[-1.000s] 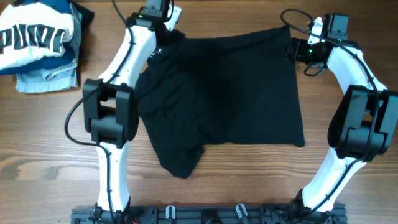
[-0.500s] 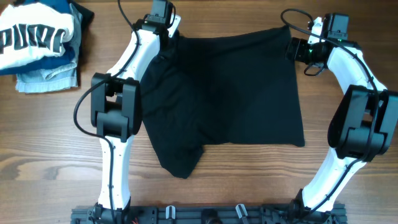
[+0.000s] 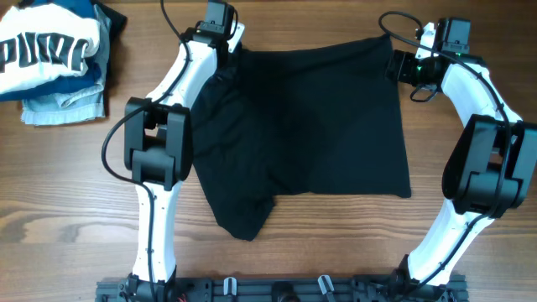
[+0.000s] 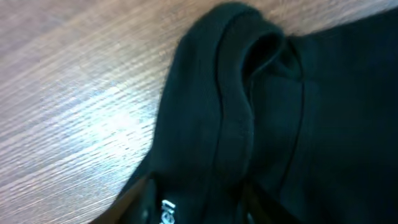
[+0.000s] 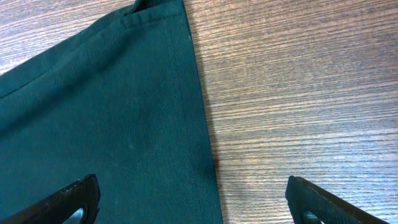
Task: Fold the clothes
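Black fabric garment (image 3: 310,126) spread flat for folding. Right gripper (image 5: 189,199) gapes wide over two-o'clock corner. Left gripper (image 4: 193,202) at eleven, grip indiscernible.

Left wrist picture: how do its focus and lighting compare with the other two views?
Left wrist: soft focus throughout, the black garment fuzzy at its seams, pale glare on the table. Right wrist: sharp, wood grain and hem stitching clear. Overhead: even light, but folds in the cloth barely show.

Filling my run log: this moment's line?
black garment: spread out | left pincer: at corner, grip unclear | right pincer: open over edge
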You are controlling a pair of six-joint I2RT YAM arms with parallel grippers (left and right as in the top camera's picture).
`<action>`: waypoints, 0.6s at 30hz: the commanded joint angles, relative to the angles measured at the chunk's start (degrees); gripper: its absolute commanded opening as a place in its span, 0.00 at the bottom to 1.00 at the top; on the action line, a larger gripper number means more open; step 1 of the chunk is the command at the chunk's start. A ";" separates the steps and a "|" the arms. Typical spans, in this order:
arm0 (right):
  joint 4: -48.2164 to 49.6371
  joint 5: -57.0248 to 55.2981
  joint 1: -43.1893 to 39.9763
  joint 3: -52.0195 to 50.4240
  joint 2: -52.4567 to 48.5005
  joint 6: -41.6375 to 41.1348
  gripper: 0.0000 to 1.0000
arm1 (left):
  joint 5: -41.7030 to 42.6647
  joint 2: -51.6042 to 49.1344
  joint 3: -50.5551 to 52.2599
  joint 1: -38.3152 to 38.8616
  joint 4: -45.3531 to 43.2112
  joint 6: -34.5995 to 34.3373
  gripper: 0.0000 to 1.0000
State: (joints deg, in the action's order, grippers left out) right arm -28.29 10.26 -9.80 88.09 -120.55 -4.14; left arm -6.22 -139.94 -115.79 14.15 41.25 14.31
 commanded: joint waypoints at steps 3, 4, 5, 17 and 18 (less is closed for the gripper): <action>0.17 0.72 0.09 0.13 -0.96 1.14 0.96 | -4.11 -2.08 -0.33 0.26 -1.55 -0.50 0.28; 0.20 0.72 0.09 0.13 -0.96 1.14 0.96 | -5.14 -2.08 -0.33 0.26 -1.90 -1.03 0.26; 0.22 0.74 0.09 0.13 -0.96 1.16 0.96 | -5.95 -2.08 -0.33 0.26 -2.16 -1.20 0.25; 2.10 0.76 0.11 0.13 -0.96 1.18 0.85 | -8.68 1.42 -0.33 0.26 -3.34 -1.25 0.14; 2.14 0.76 0.11 0.13 -0.96 1.18 0.84 | -8.68 1.75 -0.33 0.28 -3.34 -1.25 0.10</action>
State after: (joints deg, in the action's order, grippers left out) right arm -26.55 10.28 -9.80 88.09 -120.55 -3.53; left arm -13.50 -140.79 -115.79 14.37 38.11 13.69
